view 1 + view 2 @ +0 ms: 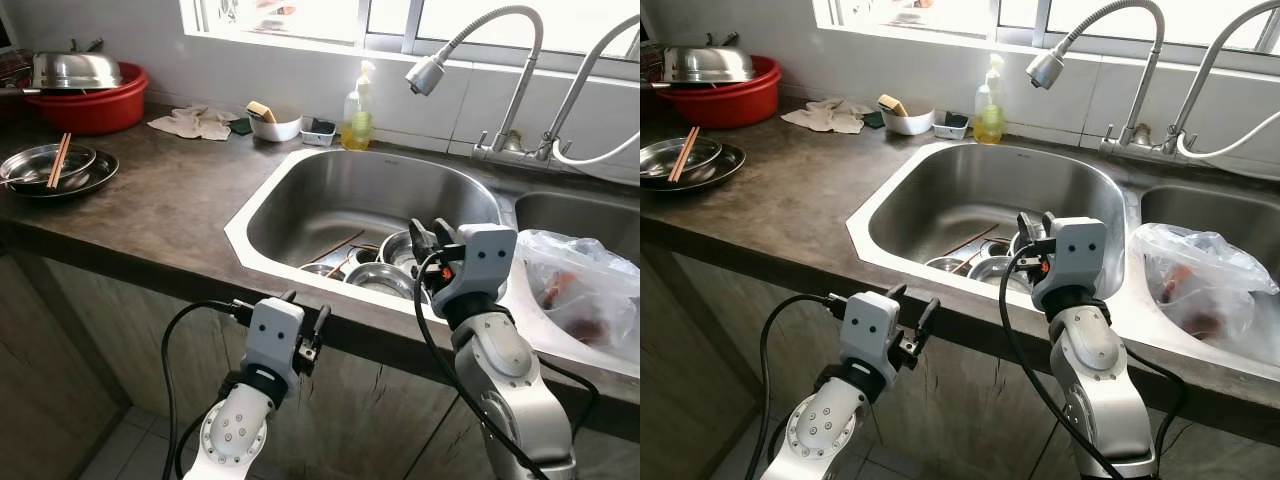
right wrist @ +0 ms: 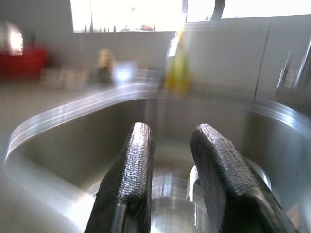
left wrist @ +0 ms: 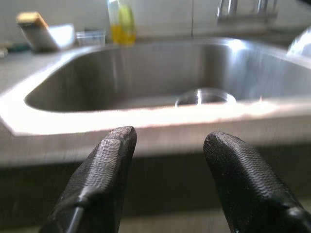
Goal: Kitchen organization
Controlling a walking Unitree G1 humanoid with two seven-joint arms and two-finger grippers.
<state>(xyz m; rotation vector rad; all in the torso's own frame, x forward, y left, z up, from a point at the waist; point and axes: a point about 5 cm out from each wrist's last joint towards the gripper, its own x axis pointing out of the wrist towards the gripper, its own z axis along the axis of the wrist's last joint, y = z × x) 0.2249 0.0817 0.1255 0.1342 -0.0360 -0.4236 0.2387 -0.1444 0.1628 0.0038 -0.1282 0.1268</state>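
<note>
Right gripper [image 1: 430, 234] fingers apart, empty, over sink [image 1: 290, 190] front rim | left gripper [image 1: 305, 316] parted, below counter edge | chopsticks [image 1: 335, 247] in basin beside steel bowls [image 1: 380, 278], long axis slanting toward back right.

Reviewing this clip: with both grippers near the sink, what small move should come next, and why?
Probably lower the right gripper into the sink toward the steel bowls. It already hangs above them over the front rim, fingers open and holding nothing, and its wrist view looks across the sink with a bowl low in the frame. The left gripper is open too, but sits below the counter edge, farther from the dishes.
</note>
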